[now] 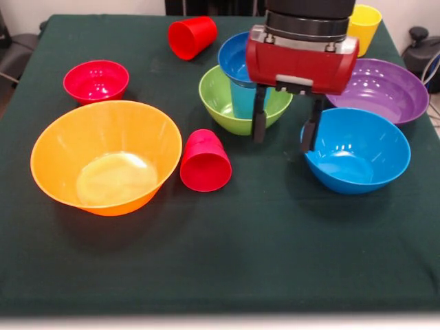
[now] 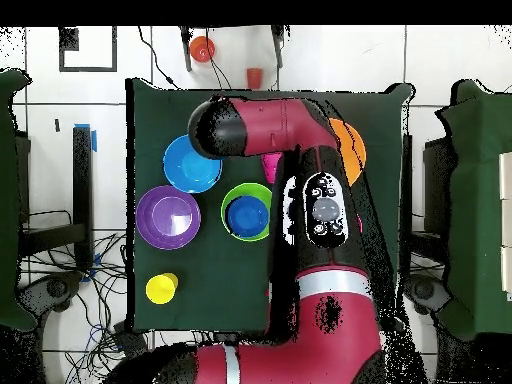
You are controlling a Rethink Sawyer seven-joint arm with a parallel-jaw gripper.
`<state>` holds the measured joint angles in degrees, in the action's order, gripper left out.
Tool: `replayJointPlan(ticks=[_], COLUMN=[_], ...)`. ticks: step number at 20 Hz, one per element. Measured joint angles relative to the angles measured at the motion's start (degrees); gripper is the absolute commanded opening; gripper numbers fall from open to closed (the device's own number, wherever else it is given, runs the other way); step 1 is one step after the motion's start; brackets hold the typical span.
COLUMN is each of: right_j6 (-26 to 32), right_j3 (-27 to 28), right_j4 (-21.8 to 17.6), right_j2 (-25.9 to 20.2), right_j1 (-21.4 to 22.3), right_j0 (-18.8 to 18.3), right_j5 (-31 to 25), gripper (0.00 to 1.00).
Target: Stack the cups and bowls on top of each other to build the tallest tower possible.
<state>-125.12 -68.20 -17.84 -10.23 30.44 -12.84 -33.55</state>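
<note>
My gripper [image 1: 284, 128] is open and empty, its fingers [image 1: 259, 124] hanging well above the cloth between the green bowl [image 1: 223, 113] and the medium blue bowl [image 1: 357, 148]. A light blue cup [image 1: 240, 100] stands in the green bowl, and the small dark blue bowl [image 1: 232, 58] seems to rest on top of it. In the overhead view the dark blue bowl [image 2: 247, 213] sits centred in the green bowl [image 2: 228, 196]. One red cup [image 1: 205, 161] lies beside the huge orange bowl [image 1: 103, 158]. Another red cup [image 1: 192, 36] lies at the back.
The small red bowl [image 1: 96, 80] stands at the left and the purple bowl [image 1: 378, 89] at the right. The yellow cup [image 1: 364, 27] stands upright at the far right corner. In the overhead view my arm [image 2: 300, 190] hides the gripper and part of the orange bowl [image 2: 352, 150].
</note>
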Motion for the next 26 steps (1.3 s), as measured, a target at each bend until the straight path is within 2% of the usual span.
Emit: replayJointPlan(ticks=[14, 26], right_j6=[0.00, 0.00], right_j3=[0.00, -0.79], right_j4=[0.01, 1.42], right_j2=[2.16, -1.95], right_j1=[-4.31, -4.56], right_j0=[-0.23, -3.57], right_j5=[3.62, 3.76], gripper=[1.00, 1.00])
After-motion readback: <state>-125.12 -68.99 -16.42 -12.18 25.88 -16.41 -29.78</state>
